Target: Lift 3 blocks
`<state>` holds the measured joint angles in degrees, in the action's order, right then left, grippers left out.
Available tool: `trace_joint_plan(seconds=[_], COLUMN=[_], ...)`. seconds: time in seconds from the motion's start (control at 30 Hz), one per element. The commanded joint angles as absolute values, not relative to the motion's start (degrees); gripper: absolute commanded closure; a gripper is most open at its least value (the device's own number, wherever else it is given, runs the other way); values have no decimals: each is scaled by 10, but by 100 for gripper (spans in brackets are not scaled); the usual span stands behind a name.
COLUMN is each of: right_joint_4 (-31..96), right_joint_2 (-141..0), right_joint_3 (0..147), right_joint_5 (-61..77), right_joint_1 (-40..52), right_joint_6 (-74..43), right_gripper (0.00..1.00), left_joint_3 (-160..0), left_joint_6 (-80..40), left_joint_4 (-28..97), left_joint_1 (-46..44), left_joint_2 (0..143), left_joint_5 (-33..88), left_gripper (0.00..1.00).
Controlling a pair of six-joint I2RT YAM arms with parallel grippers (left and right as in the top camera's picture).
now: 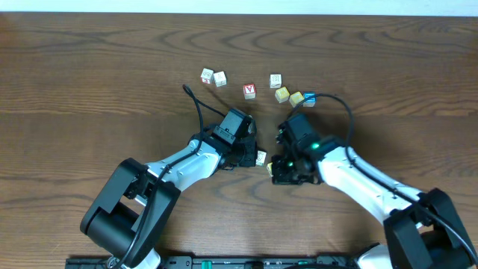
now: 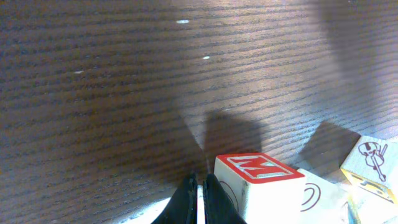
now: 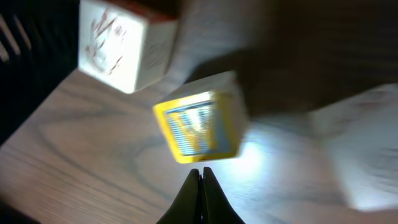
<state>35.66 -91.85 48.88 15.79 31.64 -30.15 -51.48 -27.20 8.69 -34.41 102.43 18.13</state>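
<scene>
Blocks: white block (image 1: 275,80), yellow block (image 1: 281,94) and cream block (image 1: 296,98) sit clustered on the table (image 1: 89,60), between red block (image 1: 249,90) and blue block (image 1: 309,98); none is held.
Left gripper (image 2: 198,196): fingers together, empty; M block (image 2: 258,177) sits just right of its tips.
Right gripper (image 3: 200,180): fingers pressed together, empty; blurred yellow-faced block (image 3: 196,127) lies just ahead of its tips.
Grippers to cluster: well apart, both on the robot's side of it.
</scene>
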Motion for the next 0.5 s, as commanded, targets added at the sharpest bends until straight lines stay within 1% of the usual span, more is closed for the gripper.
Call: trace_joint_plan(seconds=[0.0, 0.1, 0.33, 0.47], right_joint_4=[343, 344, 339, 315], right_joint_2=[-931, -933, -934, -934], right_joint_3=[482, 482, 482, 482], right_joint_5=[142, 100, 91, 88], right_joint_1=[338, 348, 348, 348], right_joint_6=[-331, -348, -349, -350], right_gripper=[99, 99, 99, 99], left_joint_3=[-519, -519, -519, -519], left_joint_6=[-277, -277, -277, -277], left_joint_4=[86, 87, 88, 86], left_joint_1=[-345, -345, -345, -345], left_joint_2=[1029, 1029, 1029, 1029], left_joint_5=[188, 188, 188, 187], left_gripper=[93, 93, 93, 93])
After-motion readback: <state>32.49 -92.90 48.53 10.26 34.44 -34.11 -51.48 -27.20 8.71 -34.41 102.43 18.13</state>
